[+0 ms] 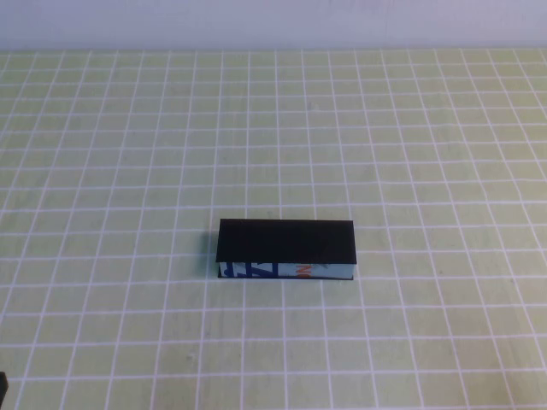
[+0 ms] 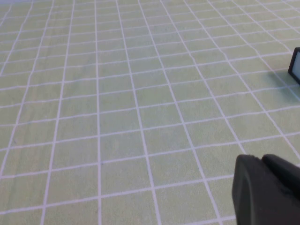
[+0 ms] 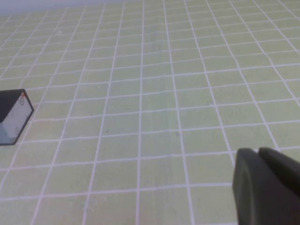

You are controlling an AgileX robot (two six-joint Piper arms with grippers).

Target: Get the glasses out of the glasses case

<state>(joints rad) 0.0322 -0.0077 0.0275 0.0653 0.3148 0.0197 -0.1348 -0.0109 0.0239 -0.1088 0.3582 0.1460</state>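
The rectangular black-lidded glasses case point(image 1: 285, 248) with its white printed front lay shut mid-table on the green gridded cloth point(image 1: 410, 137). The right gripper point(image 3: 267, 187) hovered aside, fingers together; the left gripper's point(image 2: 267, 190) fingers were together too.

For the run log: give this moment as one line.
glasses case: lid closed, mid-table | glasses: not visible | left gripper: shut, parked, off case | right gripper: shut, parked, off case

Our grippers, seen only in part

We see our left gripper point(image 2: 269, 190) and right gripper point(image 3: 269, 185) as matte black, rounded plastic bodies, each split by a narrow seam.
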